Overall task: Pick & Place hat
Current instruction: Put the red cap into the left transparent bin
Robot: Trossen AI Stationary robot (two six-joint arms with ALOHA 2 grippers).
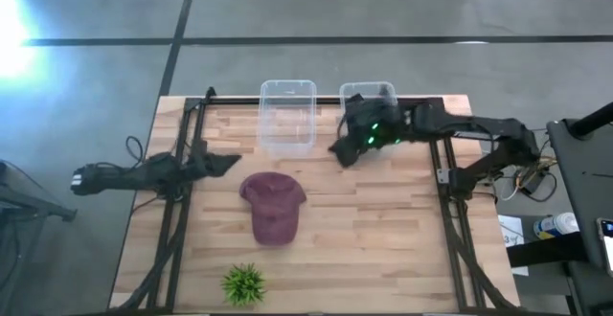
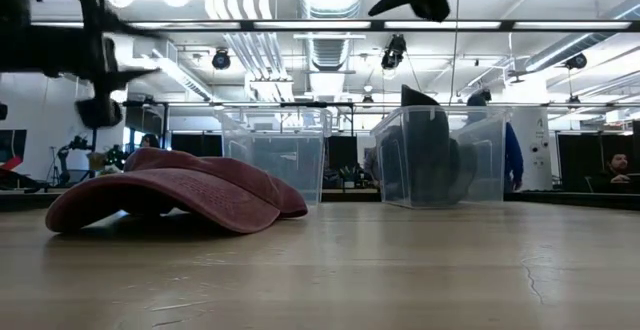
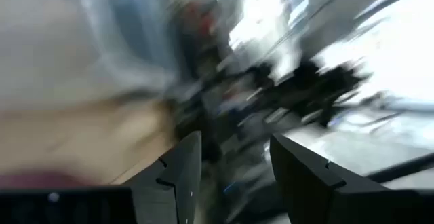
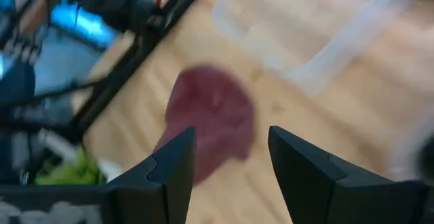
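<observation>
The maroon cap (image 1: 273, 206) lies flat on the wooden table, brim toward the near edge; it also shows in the low view (image 2: 170, 195) and in the right wrist view (image 4: 210, 115). My right gripper (image 1: 337, 150) hovers open, high above the table, right of and beyond the cap, in front of the right clear bin (image 1: 369, 101). Its fingers (image 4: 227, 156) frame the cap from afar. My left gripper (image 1: 230, 161) is open in the air left of the cap; its own wrist view (image 3: 230, 163) is blurred.
Two clear plastic bins stand side by side at the table's far edge, the left one (image 1: 287, 115) just beyond the cap; both show in the low view (image 2: 275, 155) (image 2: 435, 155). A small green plant (image 1: 243, 283) sits near the near edge. Black frame rails (image 1: 182, 191) run along both sides.
</observation>
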